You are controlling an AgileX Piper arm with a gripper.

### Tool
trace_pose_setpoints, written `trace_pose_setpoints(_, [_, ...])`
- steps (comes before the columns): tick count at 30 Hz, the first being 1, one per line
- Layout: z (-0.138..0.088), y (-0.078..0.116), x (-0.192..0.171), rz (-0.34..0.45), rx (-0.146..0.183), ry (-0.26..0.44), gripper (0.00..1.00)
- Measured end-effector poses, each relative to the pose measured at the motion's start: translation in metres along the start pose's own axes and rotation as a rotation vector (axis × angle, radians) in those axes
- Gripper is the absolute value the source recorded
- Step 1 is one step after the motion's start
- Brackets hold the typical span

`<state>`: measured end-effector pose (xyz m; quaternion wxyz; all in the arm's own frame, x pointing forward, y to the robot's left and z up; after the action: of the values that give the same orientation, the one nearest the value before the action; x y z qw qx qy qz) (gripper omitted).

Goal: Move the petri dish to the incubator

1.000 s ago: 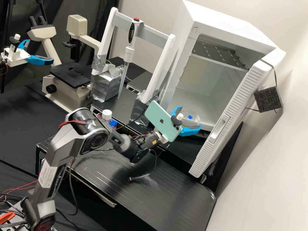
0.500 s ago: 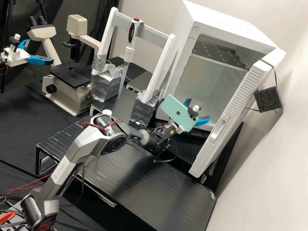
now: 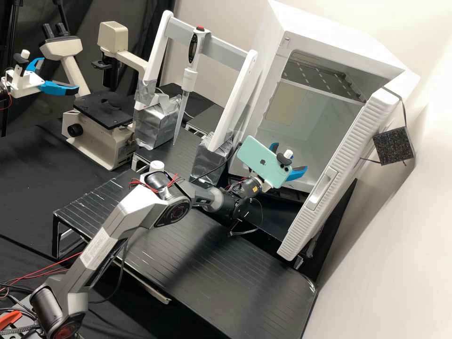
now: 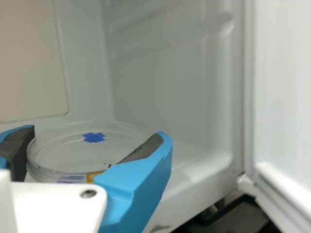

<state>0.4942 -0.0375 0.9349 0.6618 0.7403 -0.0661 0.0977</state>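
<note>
White incubator (image 3: 329, 37), with door (image 3: 348, 136) standing open. In the high view, grey arm (image 3: 136, 207) stretched to the mouth, with gripper (image 3: 289, 157) just within or right at the opening. Clear dish (image 4: 63, 153) in the wrist view, set between 2 blue fingers (image 4: 138, 179), spread about as wide as the dish and, by the look of the pads along the rim, holding it. Blue mark (image 4: 93, 137) on top, roughly level. Behind and beside the dish, pale inner walls; close below, white floor (image 4: 187, 167). Far above in the high view, dark shelf (image 3: 320, 75). Counted as done, then: door open, dish picked up, dish brought to the incubator and, judging by the floor and walls so near, probably past the front edge. Hard to tell from here whether touching the floor or hanging a little above. Left to do: lower onto the floor if in the air, make sure of full support, spread the fingers wider, then back out without dragging the dish along. Perhaps a touch deeper first, if too near the front edge. Closing the door not named in the task, so maybe no part of the job. Well past the middle of the work, in short of release and retreat. Chief risks: tipping the dish on landing, or catching the rim when letting go.
</note>
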Motion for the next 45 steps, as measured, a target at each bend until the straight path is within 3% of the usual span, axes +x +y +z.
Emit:
trace_pose_setpoints(10, [-0.004,-0.007,0.0,-0.019,-0.061,0.005,0.0])
trace_pose_setpoints(16, [-0.002,-0.009,0.0,-0.028,-0.074,-0.009,0.0])
trace_pose_setpoints(17, [-0.002,-0.009,0.0,-0.028,-0.074,-0.01,1.0])
trace_pose_setpoints(25, [-0.001,-0.009,0.0,-0.034,-0.105,-0.02,1.0])
trace_pose_setpoints(45, [0.0,-0.007,-0.018,-0.07,-0.088,-0.016,1.0])
